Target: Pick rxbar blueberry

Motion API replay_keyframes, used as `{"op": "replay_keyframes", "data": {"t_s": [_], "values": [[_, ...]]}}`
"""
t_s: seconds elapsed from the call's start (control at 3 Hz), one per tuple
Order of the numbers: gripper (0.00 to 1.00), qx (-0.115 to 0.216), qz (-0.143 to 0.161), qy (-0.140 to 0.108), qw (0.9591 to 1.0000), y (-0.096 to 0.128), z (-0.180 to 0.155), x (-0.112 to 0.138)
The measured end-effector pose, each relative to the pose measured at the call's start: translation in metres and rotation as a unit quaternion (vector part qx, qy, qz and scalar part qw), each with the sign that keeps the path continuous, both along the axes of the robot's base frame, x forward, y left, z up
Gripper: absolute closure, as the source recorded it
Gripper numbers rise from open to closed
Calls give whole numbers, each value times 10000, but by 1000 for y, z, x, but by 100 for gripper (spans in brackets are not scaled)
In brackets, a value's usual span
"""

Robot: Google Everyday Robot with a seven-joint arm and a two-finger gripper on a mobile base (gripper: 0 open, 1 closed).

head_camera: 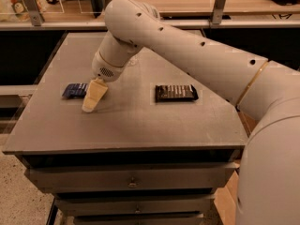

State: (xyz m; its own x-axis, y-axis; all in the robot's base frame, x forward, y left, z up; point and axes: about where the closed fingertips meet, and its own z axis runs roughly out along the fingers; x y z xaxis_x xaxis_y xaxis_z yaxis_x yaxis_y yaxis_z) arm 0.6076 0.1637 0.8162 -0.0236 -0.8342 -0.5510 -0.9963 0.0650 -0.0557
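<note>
The rxbar blueberry (75,90), a flat dark blue bar with white lettering, lies on the left part of the grey table top (140,121). My gripper (92,101) hangs from the white arm, tips down, just to the right of the bar's right end and partly covering it. The cream fingertips (89,106) are close to the table surface. Nothing is seen held in it.
A same-sized dark brown/black bar (176,93) lies right of centre on the table. The table has drawers (133,181) below its front edge. A shelf with rails and posts (218,3) runs behind the table. My arm spans from the right side across the table.
</note>
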Motion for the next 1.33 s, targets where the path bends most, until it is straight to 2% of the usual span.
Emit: {"op": "replay_keyframes", "data": {"t_s": [0.33,1.0,1.33], "values": [[42,-84,-98,57,9999,-4,-8,1],[87,-84,-98,58,9999,-4,7,1],[100,-85,-98,57,9999,-4,7,1]]}}
